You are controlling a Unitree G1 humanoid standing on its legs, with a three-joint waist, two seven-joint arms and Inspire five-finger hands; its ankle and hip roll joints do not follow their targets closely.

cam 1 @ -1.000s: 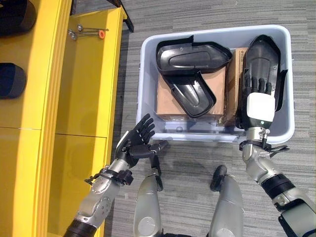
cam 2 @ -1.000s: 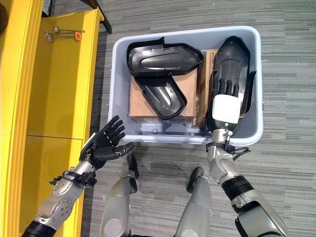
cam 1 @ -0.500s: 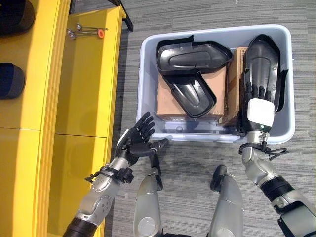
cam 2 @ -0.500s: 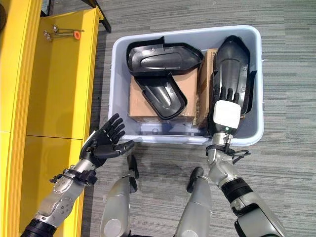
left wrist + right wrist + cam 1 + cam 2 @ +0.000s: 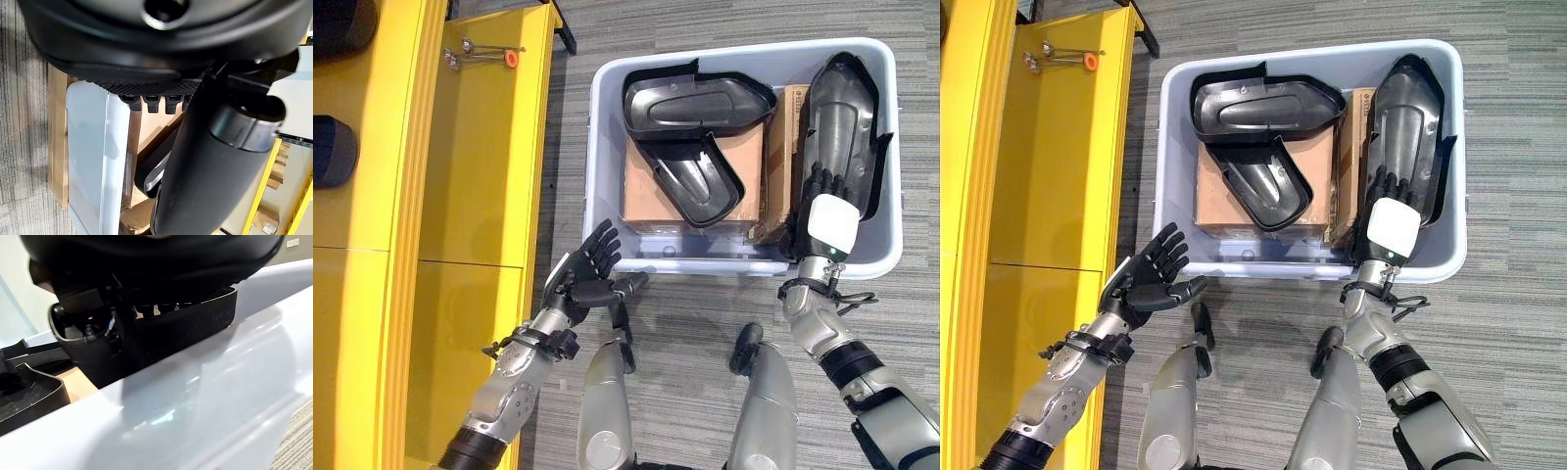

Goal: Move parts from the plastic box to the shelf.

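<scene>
Task barely begun, by my reading: three black moulded plastic parts lie in the pale grey plastic box point(image 5: 597, 147), upper right of frame, on brown cardboard point(image 5: 651, 186).

Long glossy shell-shaped part point(image 5: 844, 117) lies along the box's right side. Right robot hand point(image 5: 826, 211) is on its near end; finger closure cannot tell.

Left robot hand point(image 5: 582, 279), lower centre, spread and empty.

Yellow shelf point(image 5: 480, 147), at left, carries small metal hardware at the top.
</scene>
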